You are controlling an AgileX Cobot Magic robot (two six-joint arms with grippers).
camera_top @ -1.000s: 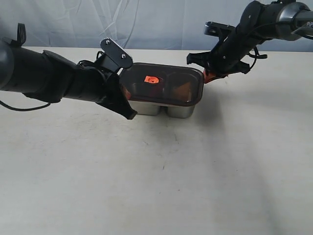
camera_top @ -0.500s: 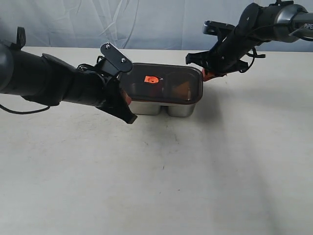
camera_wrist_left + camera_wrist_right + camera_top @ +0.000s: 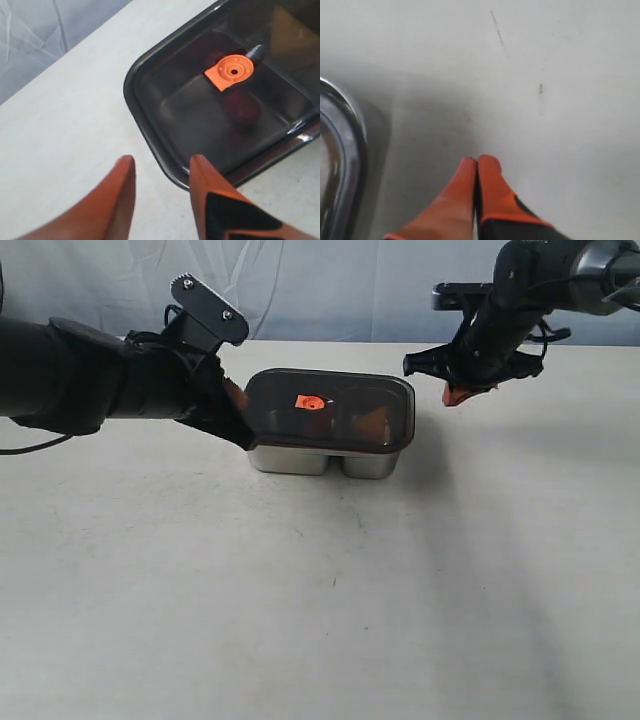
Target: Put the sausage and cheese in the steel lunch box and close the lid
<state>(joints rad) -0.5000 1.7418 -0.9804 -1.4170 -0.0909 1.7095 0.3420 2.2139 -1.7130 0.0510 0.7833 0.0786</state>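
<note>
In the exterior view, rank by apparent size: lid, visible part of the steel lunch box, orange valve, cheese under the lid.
1. lid
2. steel lunch box, only its front wall showing below the lid
3. cheese and valve: roughly alike; the dark lid dims the cheese, so I won't rank them.

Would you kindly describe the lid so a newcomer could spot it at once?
On the table stands the steel lunch box. The lid lies on top of it: dark, translucent, round-cornered. Only it bears an orange valve at its centre.
</note>
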